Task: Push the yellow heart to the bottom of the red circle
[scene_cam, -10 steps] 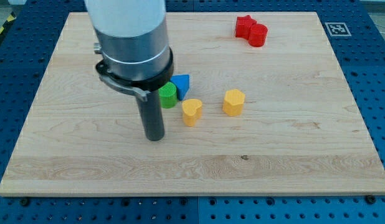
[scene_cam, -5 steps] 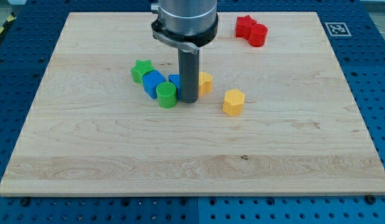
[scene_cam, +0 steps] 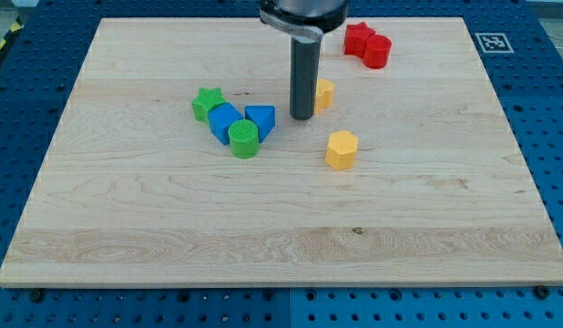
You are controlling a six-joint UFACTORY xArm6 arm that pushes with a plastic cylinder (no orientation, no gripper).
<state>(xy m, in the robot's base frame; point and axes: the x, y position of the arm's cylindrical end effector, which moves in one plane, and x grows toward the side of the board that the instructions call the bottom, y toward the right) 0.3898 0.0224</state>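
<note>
The yellow heart lies up the middle of the board, partly hidden behind my rod. My tip touches the board at the heart's lower left, against it. The red circle stands near the view's top right, touching a red star on its left. The heart is below and to the left of the red circle, well apart from it.
A yellow hexagon sits below and right of the tip. To the tip's left is a cluster: green star, blue block, blue triangle, green cylinder. The wooden board has a marker tag just outside its top right corner.
My tip has moved up and to the right, pushing the yellow heart up and right toward the red circle. The other blocks have stayed put over the last half second.
</note>
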